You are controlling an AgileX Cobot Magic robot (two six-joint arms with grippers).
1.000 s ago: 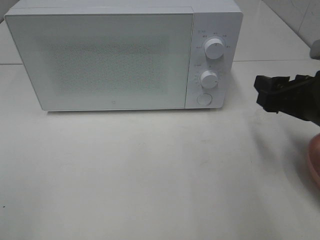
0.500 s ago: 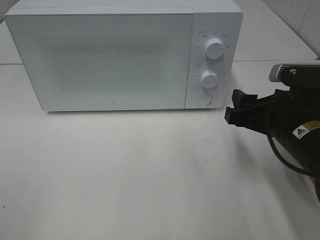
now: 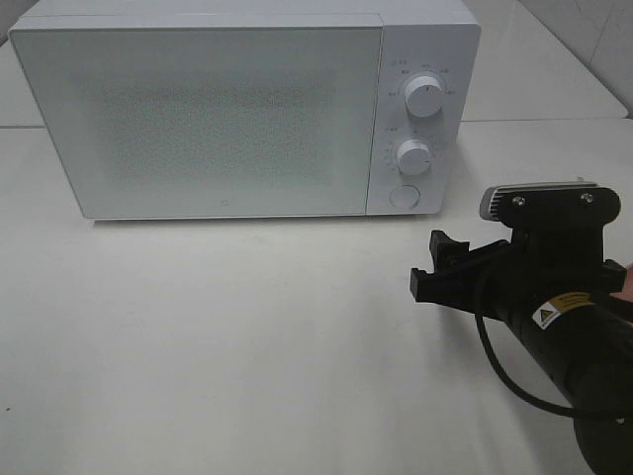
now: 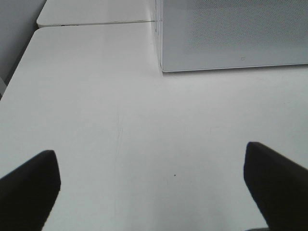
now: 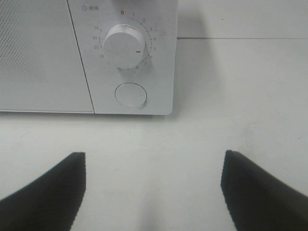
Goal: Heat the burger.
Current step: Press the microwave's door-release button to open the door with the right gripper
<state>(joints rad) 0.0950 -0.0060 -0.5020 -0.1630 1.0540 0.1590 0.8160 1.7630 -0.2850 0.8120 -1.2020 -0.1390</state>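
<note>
The burger is out of view in every frame. A white microwave stands at the back of the table with its door shut. It also shows in the left wrist view and the right wrist view. My right gripper is open and empty, low over the table in front of the control panel. In the right wrist view it faces the round door button and the lower knob. My left gripper is open and empty over bare table, left of the microwave's front corner.
The control panel carries an upper knob, a lower knob and a round button. A pink sliver shows at the right edge behind my right arm. The white table spreads in front of the microwave.
My right arm has come in from the right edge, moving left and toward the front. It now covers most of the pink plate seen earlier. The microwave has not moved.
</note>
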